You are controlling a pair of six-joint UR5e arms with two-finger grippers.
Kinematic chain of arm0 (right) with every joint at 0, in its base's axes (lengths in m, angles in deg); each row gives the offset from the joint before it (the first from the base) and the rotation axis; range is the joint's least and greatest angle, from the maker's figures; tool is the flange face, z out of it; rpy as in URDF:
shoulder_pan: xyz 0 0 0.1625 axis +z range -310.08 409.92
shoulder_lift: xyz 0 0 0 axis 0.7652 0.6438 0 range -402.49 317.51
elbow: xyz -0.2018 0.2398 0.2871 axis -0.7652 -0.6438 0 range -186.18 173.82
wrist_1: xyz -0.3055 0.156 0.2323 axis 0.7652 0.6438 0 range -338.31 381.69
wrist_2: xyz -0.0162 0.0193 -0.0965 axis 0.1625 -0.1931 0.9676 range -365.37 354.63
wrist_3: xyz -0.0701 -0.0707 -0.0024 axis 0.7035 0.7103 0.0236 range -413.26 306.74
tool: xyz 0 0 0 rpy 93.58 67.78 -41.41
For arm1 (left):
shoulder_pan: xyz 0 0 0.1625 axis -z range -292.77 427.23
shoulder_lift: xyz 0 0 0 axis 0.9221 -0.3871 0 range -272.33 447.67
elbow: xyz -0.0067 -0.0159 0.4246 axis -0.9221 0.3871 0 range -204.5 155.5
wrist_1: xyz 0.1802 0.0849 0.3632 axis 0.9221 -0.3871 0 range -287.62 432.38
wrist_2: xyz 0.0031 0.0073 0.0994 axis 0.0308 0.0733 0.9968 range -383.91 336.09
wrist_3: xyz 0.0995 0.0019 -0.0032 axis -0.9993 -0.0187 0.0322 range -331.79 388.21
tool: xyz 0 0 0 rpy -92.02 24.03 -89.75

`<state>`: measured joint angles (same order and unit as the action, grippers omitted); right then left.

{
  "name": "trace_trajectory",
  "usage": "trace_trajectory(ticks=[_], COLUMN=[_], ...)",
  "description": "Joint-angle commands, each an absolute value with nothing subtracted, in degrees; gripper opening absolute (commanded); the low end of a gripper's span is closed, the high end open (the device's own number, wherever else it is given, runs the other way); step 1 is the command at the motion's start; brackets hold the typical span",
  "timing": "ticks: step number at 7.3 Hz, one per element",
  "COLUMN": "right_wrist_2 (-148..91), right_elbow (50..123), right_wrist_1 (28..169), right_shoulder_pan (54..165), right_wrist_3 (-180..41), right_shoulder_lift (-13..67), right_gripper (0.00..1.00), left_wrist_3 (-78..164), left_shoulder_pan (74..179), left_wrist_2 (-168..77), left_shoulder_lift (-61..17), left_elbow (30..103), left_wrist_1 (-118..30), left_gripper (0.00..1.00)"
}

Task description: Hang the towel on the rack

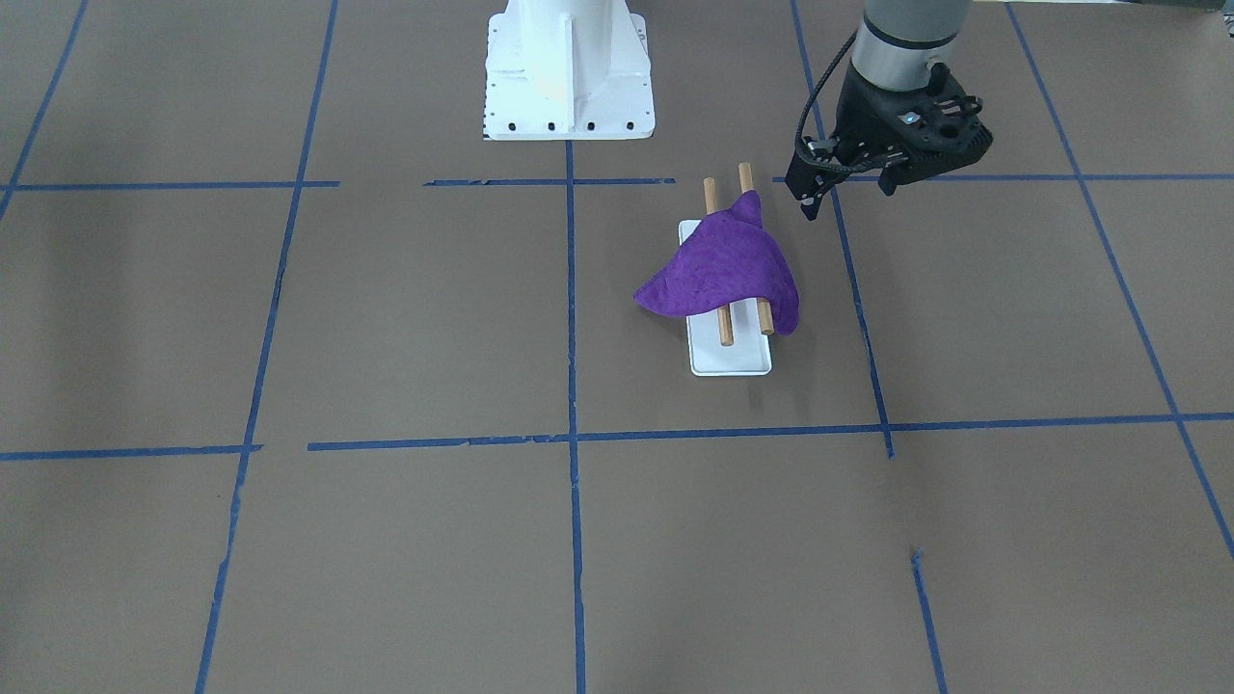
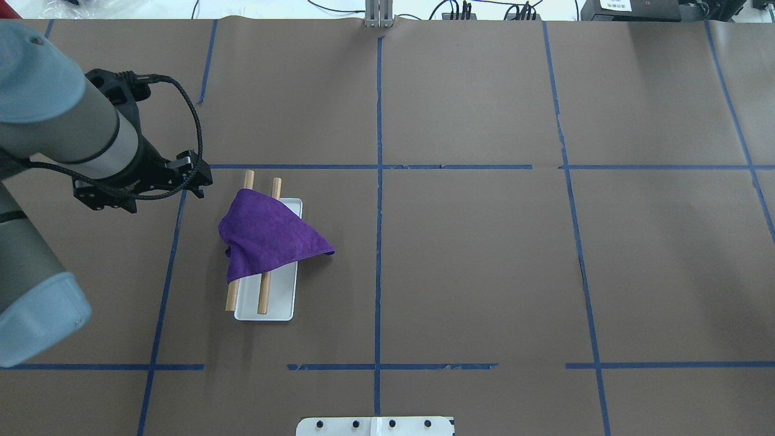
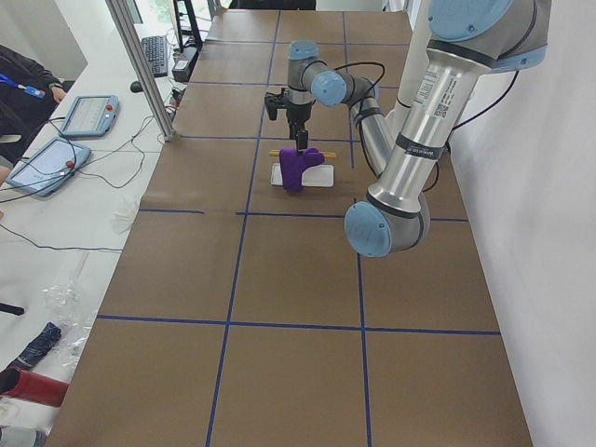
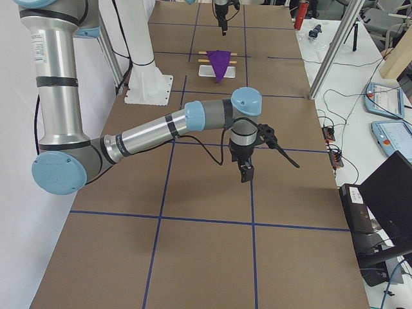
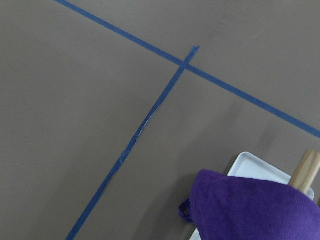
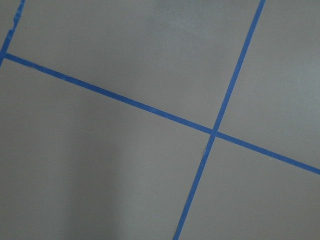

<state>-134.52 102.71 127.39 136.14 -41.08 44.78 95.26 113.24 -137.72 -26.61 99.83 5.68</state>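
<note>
The left gripper [image 2: 197, 180] hangs just beside the rack [image 2: 266, 310], holding nothing; its jaws are wide open. The towel [image 2: 266, 239] lies draped over both rods, bunched unevenly. Hanging appears complete. The right gripper [image 4: 245, 172] is well apart from the rack; jaws likewise wide open.

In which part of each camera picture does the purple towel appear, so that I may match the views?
Exterior front-facing: towel right of centre.
Overhead exterior: towel left of centre.
Exterior left: towel upper middle, far away.
Exterior right: towel top middle, far away.
Left wrist: towel in the bottom right corner.
Right wrist: not in view.
Shared landmark: the rack beneath it, with white base and wooden rods.
</note>
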Motion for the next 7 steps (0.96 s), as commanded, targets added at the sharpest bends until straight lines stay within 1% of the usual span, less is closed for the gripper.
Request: trace_trajectory(ticks=[1,3,4,5,6,7], right_wrist_2=[-137.45,-139.13,-140.79,-141.07,-141.07,-141.51], right_elbow=[96.08,91.49,89.2,85.79,83.23,82.6], right_wrist_1=[127.16,127.07,125.68,120.27,116.82,115.57], right_shoulder_pan=[137.45,140.52,141.41,142.29,142.47,142.65], right_wrist_3=[-40.96,-40.69,-40.61,-40.78,-40.78,-40.78], right_shoulder_lift=[45.31,44.96,45.05,45.31,45.31,45.66], right_gripper=[1.0,1.0,1.0,1.0,1.0,1.0], left_wrist_3=[78.82,66.34,55.92,44.15,37.86,32.23], left_shoulder_pan=[121.69,127.84,132.48,138.45,142.77,146.03], left_wrist_2=[-141.59,-144.65,-146.59,-148.61,-149.93,-149.95], left_shoulder_lift=[-26.5,-25.01,-21.96,-19.32,-17.12,-15.01], left_elbow=[97.07,93.02,92.05,89.69,86.53,82.67], left_wrist_1=[4.89,2.52,2.51,2.42,2.42,2.25], left_gripper=[1.0,1.0,1.0,1.0,1.0,1.0])
